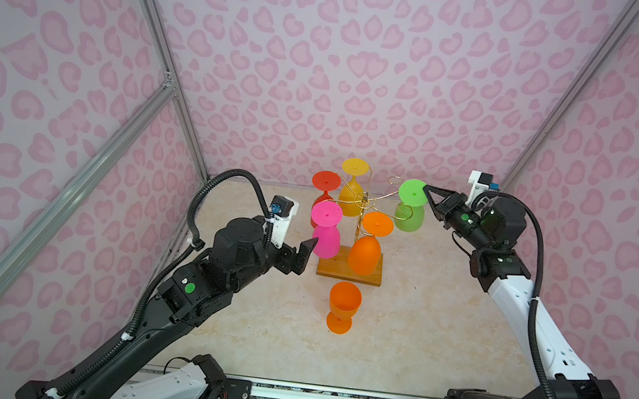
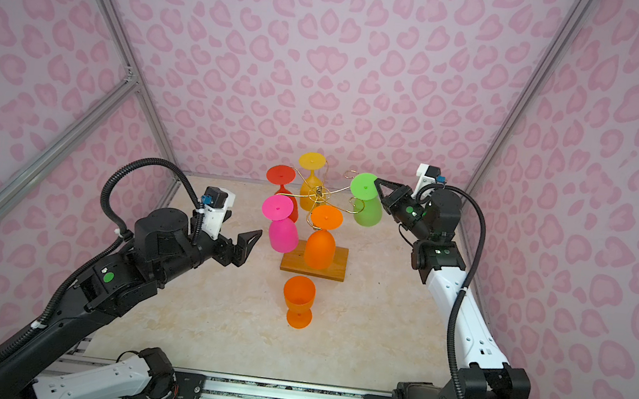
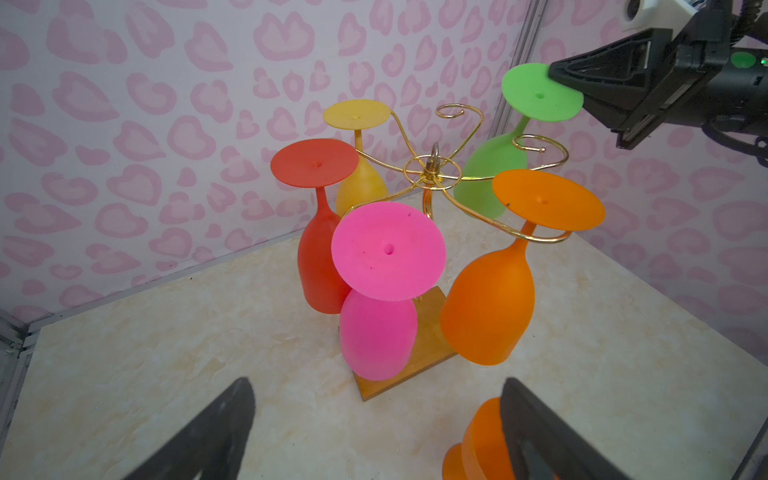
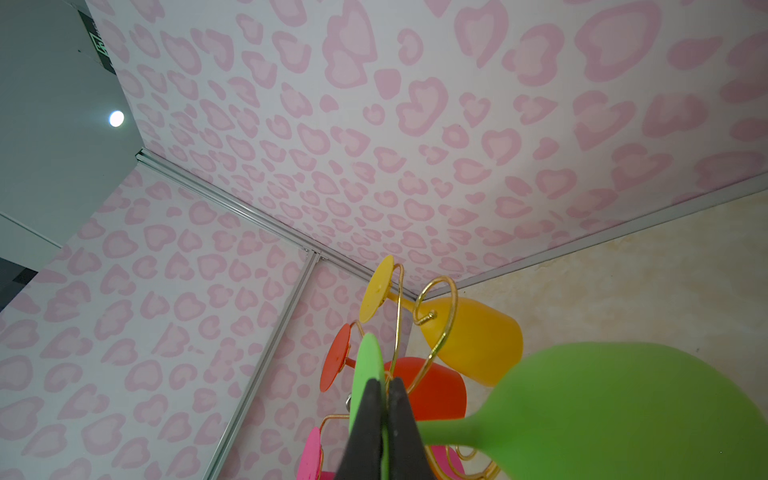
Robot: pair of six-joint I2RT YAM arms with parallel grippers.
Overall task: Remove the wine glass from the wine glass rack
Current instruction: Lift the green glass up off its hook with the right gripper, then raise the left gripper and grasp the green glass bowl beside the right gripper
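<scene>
One green wine glass [image 1: 408, 219] is hanging, its foot clamped between the right jaws, beside the wine glass rack [image 1: 329, 270] around the middle of the table [image 1: 439, 329]; the left jaws are standing apart.

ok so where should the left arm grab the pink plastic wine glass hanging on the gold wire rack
Probably the rim of its flat round foot, on top because the pink plastic wine glass hangs bowl-down. Come from the outer side, away from the post of the gold wire rack, where the open left gripper sits; the foot hides the stem from above.
</scene>
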